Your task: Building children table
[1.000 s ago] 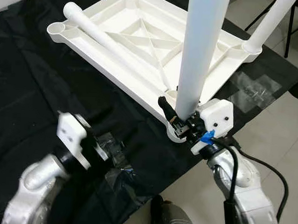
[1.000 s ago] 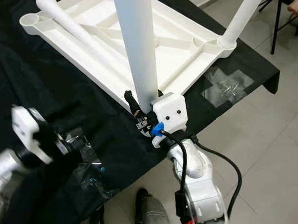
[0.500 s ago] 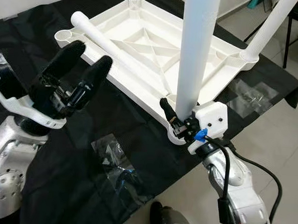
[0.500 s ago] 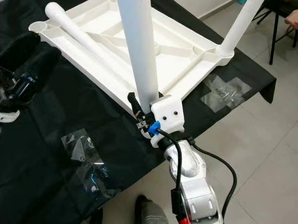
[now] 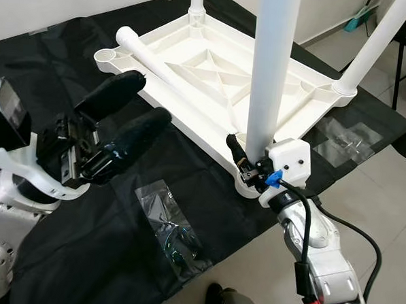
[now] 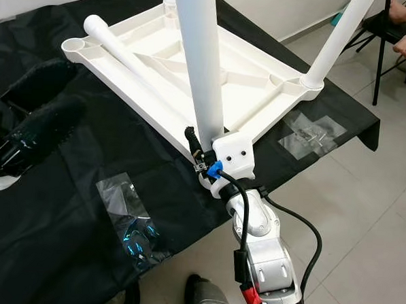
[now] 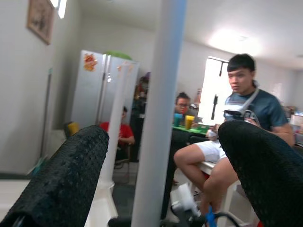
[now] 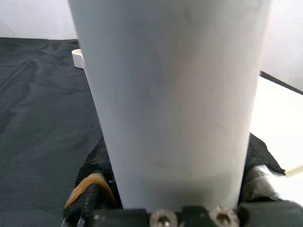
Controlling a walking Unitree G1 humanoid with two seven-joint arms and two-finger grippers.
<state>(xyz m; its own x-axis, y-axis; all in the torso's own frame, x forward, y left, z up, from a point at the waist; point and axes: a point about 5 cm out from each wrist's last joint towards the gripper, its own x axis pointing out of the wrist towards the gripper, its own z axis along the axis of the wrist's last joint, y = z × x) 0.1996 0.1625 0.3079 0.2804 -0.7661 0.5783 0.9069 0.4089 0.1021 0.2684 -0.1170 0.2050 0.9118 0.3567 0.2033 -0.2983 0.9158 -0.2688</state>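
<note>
The white children's table [image 5: 214, 78] lies upside down on the black-draped tabletop [image 5: 51, 69]. The right end effector [image 5: 246, 169] is clamped around the base of an upright white leg [image 5: 272, 67] at the near corner socket. The left end effector [image 5: 126, 124] hovers over the cloth with fingers spread wide, just beside a loose leg [image 5: 167, 75] lying across the frame. A clear plastic bag [image 5: 168, 225] lies nearby

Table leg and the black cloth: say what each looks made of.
Table leg: apparently moulded plastic, smooth white with a soft sheen and no grain. Black cloth: seemingly thin fabric, matte, lying in wrinkles and draping over the edge.
</note>
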